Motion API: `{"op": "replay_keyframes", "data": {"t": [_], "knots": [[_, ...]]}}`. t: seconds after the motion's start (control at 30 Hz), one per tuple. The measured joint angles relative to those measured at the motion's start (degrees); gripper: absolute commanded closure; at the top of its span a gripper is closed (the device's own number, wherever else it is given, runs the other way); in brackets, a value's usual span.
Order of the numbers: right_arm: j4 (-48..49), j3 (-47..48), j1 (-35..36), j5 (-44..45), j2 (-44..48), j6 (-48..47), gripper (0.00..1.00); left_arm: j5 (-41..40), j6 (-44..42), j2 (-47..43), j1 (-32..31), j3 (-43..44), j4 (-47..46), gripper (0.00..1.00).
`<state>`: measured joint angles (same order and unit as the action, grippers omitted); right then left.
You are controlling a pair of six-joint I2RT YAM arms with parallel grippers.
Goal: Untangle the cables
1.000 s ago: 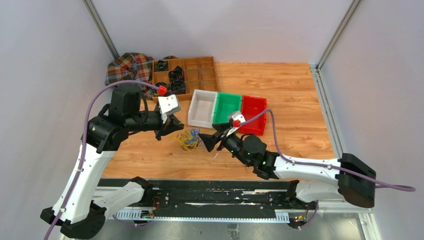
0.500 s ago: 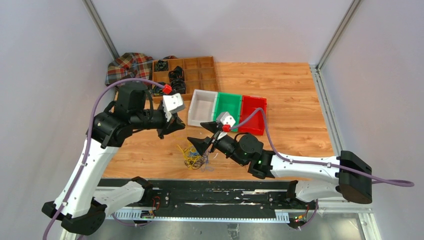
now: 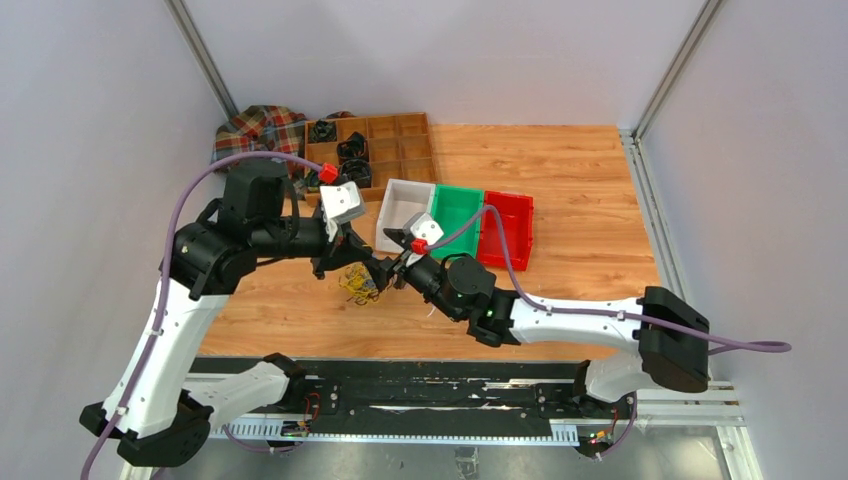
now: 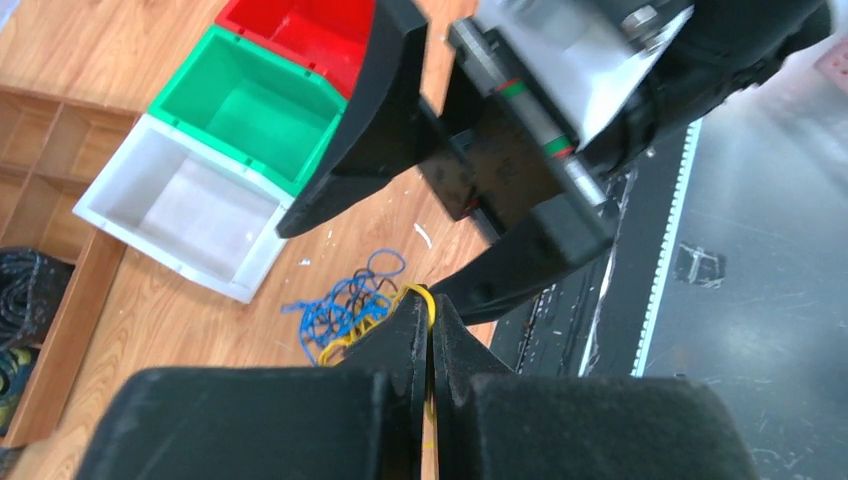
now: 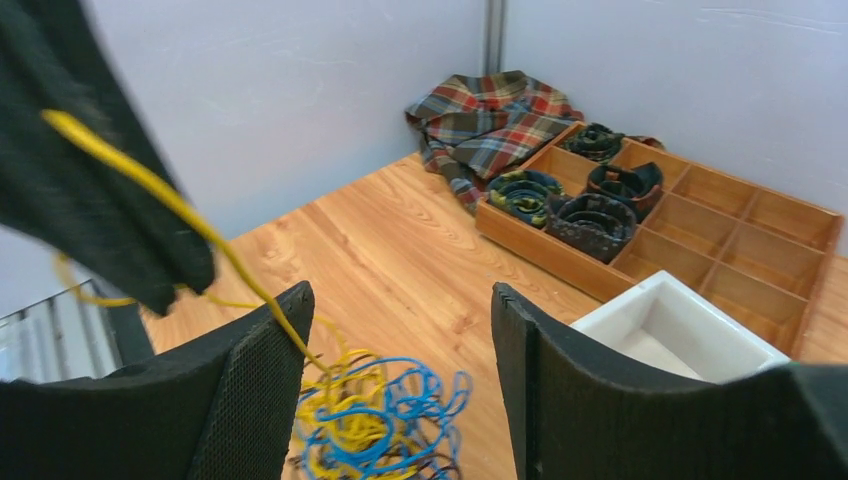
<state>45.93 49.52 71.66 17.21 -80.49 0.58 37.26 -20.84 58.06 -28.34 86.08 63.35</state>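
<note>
The cables are a small tangle (image 3: 358,284) of thin yellow, blue and black wires hanging above the wooden table. The tangle also shows in the left wrist view (image 4: 340,312) and in the right wrist view (image 5: 385,420). My left gripper (image 3: 352,262) is shut on a yellow cable (image 4: 426,295) just above the tangle. That strand (image 5: 170,195) runs taut from the left fingers (image 5: 90,190) down into the tangle. My right gripper (image 5: 400,300) is open, its jaws wide apart, right next to the tangle and facing the left gripper (image 4: 430,312). It also shows in the top view (image 3: 388,257).
A white bin (image 3: 403,216), a green bin (image 3: 455,212) and a red bin (image 3: 507,228) stand in a row just behind the grippers. A wooden divided tray (image 3: 385,145) holds black coiled bundles. A plaid cloth (image 3: 255,130) lies in the back left corner.
My right gripper has swung left and back, closing in on the left gripper. The tangle has shifted left and away from the table's front edge. The left gripper stayed about in place.
</note>
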Motion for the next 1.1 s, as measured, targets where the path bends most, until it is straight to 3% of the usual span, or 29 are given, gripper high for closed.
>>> {"op": "replay_keyframes", "data": {"t": [0.17, 0.33, 0.63, 0.87, 1.1], "knots": [[1.68, 3.34, 0.00, 3.85, -4.04, -2.21, 0.37, 2.56, 1.22, 1.03, -0.44, 3.58, 1.38, 1.00], [4.02, 3.72, 0.00, 6.38, -7.23, -3.72, 0.45, 3.67, 1.33, 2.86, -0.63, 8.68, 3.69, 1.00], [12.04, -3.87, 0.00, 12.90, -10.60, -2.89, 0.46, 3.45, 1.88, 7.74, -1.16, 25.22, 10.43, 1.00], [16.81, -6.10, 0.02, 16.98, -16.33, 0.22, 0.42, 1.70, 3.32, 15.45, -1.27, 43.17, 14.16, 1.00], [21.35, -7.69, 0.02, 18.45, -18.60, 5.25, 0.32, -8.07, 0.15, 20.31, -1.49, 55.25, 18.40, 1.00]]}}
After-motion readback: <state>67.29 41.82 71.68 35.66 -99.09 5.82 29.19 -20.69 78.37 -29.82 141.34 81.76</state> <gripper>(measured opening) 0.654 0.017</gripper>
